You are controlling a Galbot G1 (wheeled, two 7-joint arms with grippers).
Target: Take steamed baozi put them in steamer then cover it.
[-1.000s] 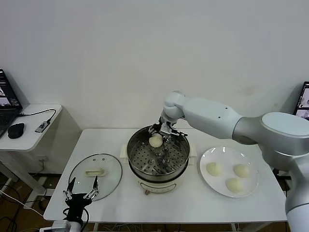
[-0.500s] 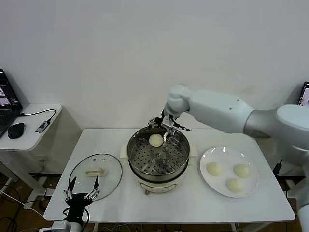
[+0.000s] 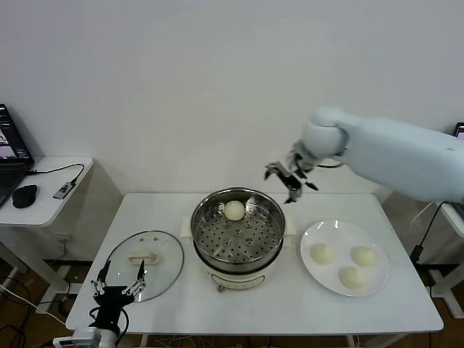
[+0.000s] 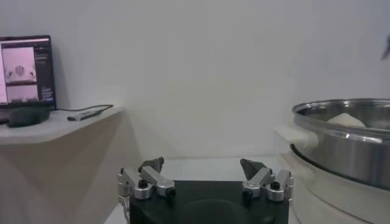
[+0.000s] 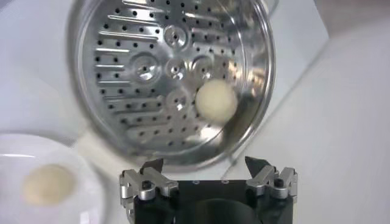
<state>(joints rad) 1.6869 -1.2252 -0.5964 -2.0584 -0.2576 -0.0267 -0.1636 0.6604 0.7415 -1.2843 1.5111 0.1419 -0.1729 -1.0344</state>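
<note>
One baozi [image 3: 234,210] sits on the holey tray at the back of the steamer [image 3: 238,233]. Three more baozi wait on the white plate [image 3: 317,275], which is on the table [image 3: 290,304] just beside the steamer on the robot's right. The nearest of them [image 3: 322,254] is on the side of the plate next to the pot. The right gripper [image 3: 291,176] hangs in the air above the back right edge of the steamer. Its fingers are apart and it holds nothing. The plate lies to the right of this gripper, closer to the robot and lower down. So I think the next move is a short swing that way and then down onto a bun. The buns are round, so any turn of the fingers should work. The right arm is much nearer to the plate. The left gripper [image 3: 116,290] is held up in the air at the front left corner of the table, with its fingers apart and nothing in them. It is just in front of the glass cover [image 3: 143,255], which lies flat on the table to the left of the steamer.
</note>
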